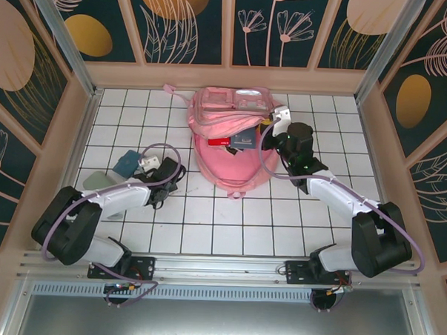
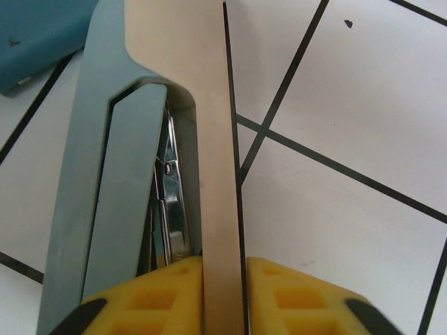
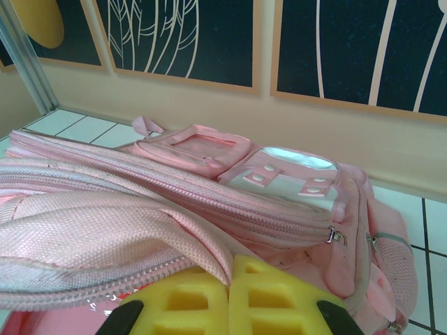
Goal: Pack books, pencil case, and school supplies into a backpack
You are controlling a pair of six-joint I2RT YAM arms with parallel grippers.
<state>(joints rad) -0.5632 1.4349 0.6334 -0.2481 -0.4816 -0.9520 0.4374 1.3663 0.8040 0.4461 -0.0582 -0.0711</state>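
Stapler (image 2: 119,181) was pinched in left claw (image 2: 223,289); right claw (image 3: 228,296) clamped pink backpack (image 3: 279,181) at zippered edge.

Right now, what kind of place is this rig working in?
Probably a purpose-built robot test cell, not a real room: white gridded tabletop, leaf-print wall panels boxing it in, and bare aluminium frame posts.

Before you: white tiled bench (image 1: 228,227), flower-patterned walls (image 1: 185,25) on its far and side edges, metal rail (image 1: 219,267) along its near edge.

Pink backpack (image 1: 223,171), stapler
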